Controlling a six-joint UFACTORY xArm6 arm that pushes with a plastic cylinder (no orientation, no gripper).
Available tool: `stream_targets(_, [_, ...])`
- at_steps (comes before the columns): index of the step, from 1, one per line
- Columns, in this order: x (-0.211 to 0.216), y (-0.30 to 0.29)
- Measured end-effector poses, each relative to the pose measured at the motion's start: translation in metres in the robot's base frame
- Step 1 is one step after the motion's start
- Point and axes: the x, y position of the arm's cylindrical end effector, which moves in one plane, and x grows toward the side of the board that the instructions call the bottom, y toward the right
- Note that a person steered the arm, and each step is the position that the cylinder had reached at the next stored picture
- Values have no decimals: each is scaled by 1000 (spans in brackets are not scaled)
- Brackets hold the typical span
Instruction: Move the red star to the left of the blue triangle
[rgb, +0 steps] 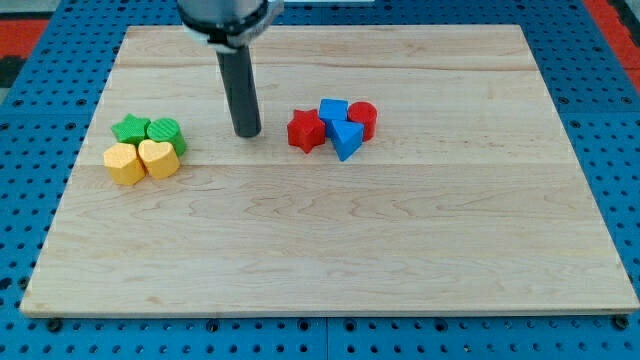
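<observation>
Red star already touches the blue triangle's left side, while my tip, a bare rod with nothing to pinch, rests near, further left of that triangle.

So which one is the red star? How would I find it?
Look at the wooden board, then the red and blue bunch a little to the view's right of my tip. The red star is that bunch's leftmost block, touching the blue triangle. It has points, unlike the round red cylinder on the far side.
</observation>
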Motion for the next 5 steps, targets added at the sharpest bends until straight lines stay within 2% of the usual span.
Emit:
stream_targets(1, [-21,10])
stream_targets(4, [30,67])
stream_targets(5, [36,57])
